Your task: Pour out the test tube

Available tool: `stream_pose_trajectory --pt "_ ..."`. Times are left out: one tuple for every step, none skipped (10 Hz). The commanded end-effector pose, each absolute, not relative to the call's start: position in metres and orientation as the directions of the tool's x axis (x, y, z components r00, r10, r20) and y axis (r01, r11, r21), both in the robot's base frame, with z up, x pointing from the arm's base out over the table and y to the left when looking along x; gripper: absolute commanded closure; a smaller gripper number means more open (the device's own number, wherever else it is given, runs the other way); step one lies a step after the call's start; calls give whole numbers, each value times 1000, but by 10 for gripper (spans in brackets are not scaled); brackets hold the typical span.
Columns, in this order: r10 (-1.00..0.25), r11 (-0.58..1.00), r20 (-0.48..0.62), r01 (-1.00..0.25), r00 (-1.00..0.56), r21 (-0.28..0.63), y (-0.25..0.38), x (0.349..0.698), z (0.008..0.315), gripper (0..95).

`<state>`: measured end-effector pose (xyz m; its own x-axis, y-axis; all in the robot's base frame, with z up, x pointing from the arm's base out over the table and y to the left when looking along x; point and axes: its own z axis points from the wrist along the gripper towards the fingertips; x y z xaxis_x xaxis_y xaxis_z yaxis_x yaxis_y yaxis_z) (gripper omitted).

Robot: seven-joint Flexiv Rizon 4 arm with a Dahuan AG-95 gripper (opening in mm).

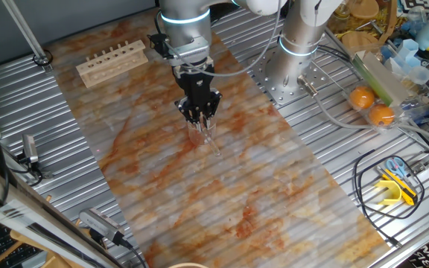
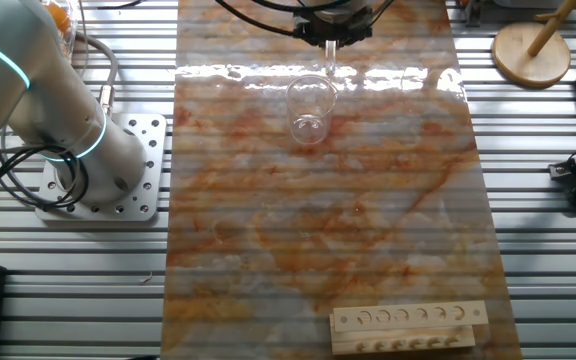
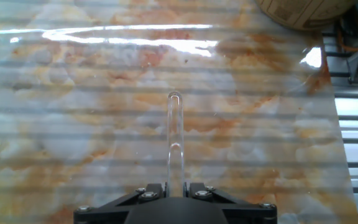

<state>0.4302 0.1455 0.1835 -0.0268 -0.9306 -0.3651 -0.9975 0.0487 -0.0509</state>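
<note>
While the gripper (image 1: 199, 113) hangs over the marbled mat (image 1: 222, 186), bare mat lies open toward 6 o'clock in one fixed view, with ribbed metal table (image 1: 65, 171) flanking both sides. Jaws are closed narrowly on the test tube (image 3: 175, 143), whose long axis runs straight out from the fingers toward 12 o'clock in the hand view. A beaker (image 2: 309, 108) stands just beside it; the wooden rack (image 1: 112, 62) sits well apart at 10 o'clock.
</note>
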Motion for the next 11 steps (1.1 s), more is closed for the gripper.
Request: stream_pose_trajectory --pt "-926 56 -376 -997 -34 -48 147 431 185 950" --pt "-925 62 -377 -997 -40 -47 148 433 186 950" --pt "-925 66 -377 -997 -44 -45 149 434 187 950" --pt "-924 90 -377 -995 -67 -44 152 435 188 950" --pt "-921 111 -380 -993 -83 -52 154 434 188 950" --pt "-919 126 -382 -990 -94 -58 156 434 188 950" --pt "-915 143 -389 -988 -109 -60 158 433 188 950" --pt "-913 149 -392 -987 -114 -60 158 433 188 950" --pt "-908 158 -400 -986 -123 -57 158 433 189 950" --pt "-906 166 -403 -985 -129 -57 158 433 190 950" --pt "-904 170 -407 -984 -133 -56 159 433 190 950"
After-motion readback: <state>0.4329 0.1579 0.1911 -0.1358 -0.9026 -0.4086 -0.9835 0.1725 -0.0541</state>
